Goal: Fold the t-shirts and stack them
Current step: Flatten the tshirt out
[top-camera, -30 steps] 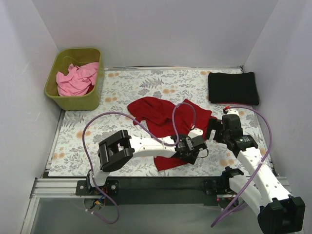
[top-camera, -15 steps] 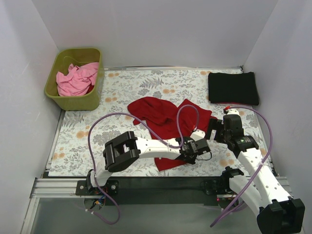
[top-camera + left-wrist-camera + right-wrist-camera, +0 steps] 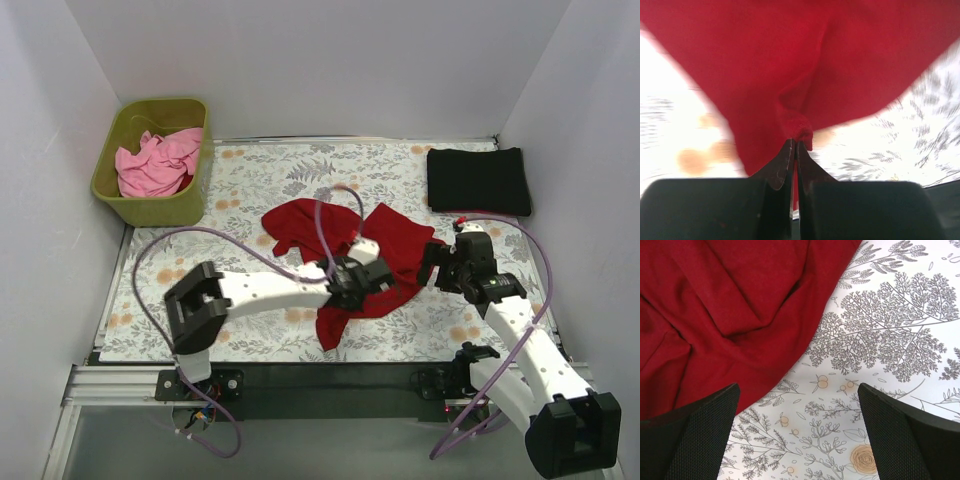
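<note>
Since a second ago the left end effector has swung back toward the middle of the flower-patterned bench and clamped nearly shut on a pinch of the dark red t-shirt, dragging that part of the cloth with it. The shirt lies crumpled mid-bench, one flap trailing toward the near edge. The right end effector hovers over the shirt's right border with its fingers spread wide, holding nothing.

To do this step well, I'd say the left should lift its pinch only enough to free the layers. The right should take a matching edge before either one pulls the cloth flat.

I count more than three t-shirts: this red one, one black t-shirt folded at the far right, and one light pink t-shirt heaped in the single olive bin, with more dark red cloth showing under the last two.
</note>
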`<state>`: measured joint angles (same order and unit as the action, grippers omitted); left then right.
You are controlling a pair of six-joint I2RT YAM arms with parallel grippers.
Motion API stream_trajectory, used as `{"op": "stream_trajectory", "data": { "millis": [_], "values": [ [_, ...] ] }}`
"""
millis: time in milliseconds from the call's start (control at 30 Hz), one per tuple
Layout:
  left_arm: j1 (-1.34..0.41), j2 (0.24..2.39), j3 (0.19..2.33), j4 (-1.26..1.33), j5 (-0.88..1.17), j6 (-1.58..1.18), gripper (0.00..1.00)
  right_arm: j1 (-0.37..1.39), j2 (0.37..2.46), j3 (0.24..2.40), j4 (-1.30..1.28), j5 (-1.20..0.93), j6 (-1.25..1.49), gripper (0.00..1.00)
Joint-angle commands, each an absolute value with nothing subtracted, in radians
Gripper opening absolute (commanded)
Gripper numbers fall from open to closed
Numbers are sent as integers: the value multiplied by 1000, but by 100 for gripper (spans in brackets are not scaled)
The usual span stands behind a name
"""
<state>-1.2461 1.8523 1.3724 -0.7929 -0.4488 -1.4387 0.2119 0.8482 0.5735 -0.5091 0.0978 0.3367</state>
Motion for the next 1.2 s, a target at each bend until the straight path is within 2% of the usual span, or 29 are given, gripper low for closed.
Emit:
{"op": "stream_trajectory", "data": {
  "millis": [0,133,367,667,867,900,933,967,1033,1067,1167],
  "values": [
    [-1096,1571,1370,-871,-540,-1382,0,201,887,574,-430,46,344,89],
    [-941,1340,1315,-870,-552,-1318,0,187,949,583,-385,14,353,86],
    [-712,1135,1129,-792,-503,-1276,0,144,1041,597,-324,8,363,74],
    [-612,1025,1005,-758,-486,-1250,0,92,1167,592,-184,-104,403,55],
    [-598,1002,1020,-759,-491,-1235,0,91,1255,572,-130,-156,434,51],
    [-595,1000,1025,-755,-491,-1223,0,92,1264,571,-112,-155,436,47],
    [-591,1003,1028,-752,-492,-1218,0,91,1281,568,-106,-150,437,38],
    [-586,1005,1040,-752,-495,-1212,0,91,1285,569,-101,-149,437,23],
    [-575,1009,1052,-753,-506,-1197,0,91,1287,581,-104,-147,437,12],
    [-574,1008,1058,-755,-512,-1190,0,91,1279,586,-107,-138,433,2],
    [-561,996,1069,-765,-551,-1163,0,91,1214,680,-225,-45,393,1]
  ]
}}
